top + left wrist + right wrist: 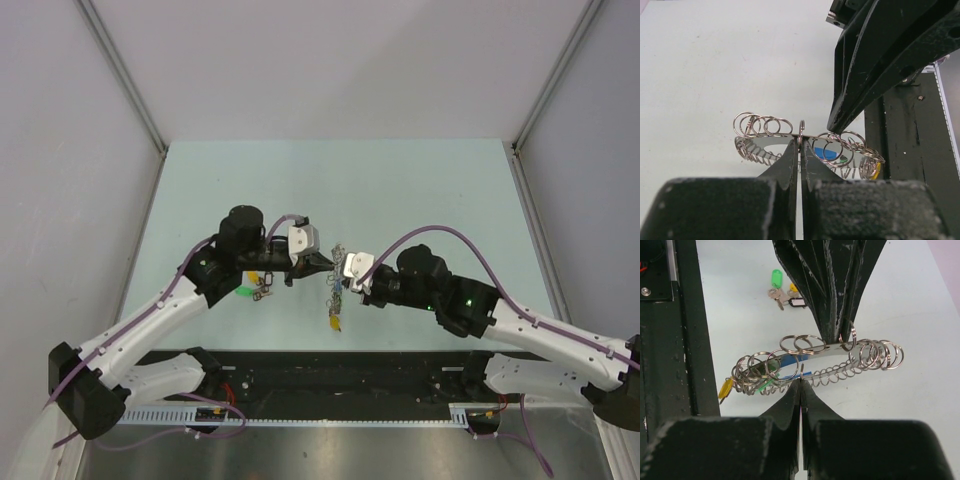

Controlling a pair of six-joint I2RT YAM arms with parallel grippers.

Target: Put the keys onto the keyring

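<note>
Left fingers (787, 162) pinch silver keyring (816, 136) fringed with small rings (760, 125).

Keyring (335, 272) mid-table (420, 190), caught between both arms: left end effector (326, 263) touching its left side, right end effector (344, 274) touching its right. Loose keys (262, 289) lie on the table further left, beneath the left arm.
</note>
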